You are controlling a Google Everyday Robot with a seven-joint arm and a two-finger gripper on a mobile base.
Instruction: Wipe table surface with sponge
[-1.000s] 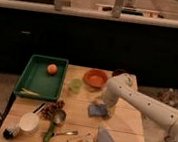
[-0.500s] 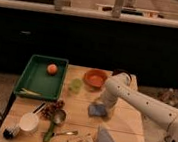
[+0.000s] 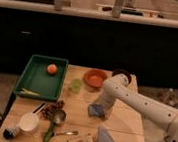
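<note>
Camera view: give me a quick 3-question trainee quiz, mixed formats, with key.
1. True or false: the orange ball lies in the white cup.
2. Over the table surface, the pincer is down at: A the sponge; B the folded cloth; C the brush block.
3. Fill in: the green cup stands between the green tray and the ___ bowl.
Key: 1 false, it lies in the green tray; 2 A; 3 orange bowl.

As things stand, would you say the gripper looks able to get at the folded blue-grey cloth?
Probably yes. The gripper is down at the sponge mid-table, and the cloth lies close by toward the near edge, with only bare table surface between them.
</note>
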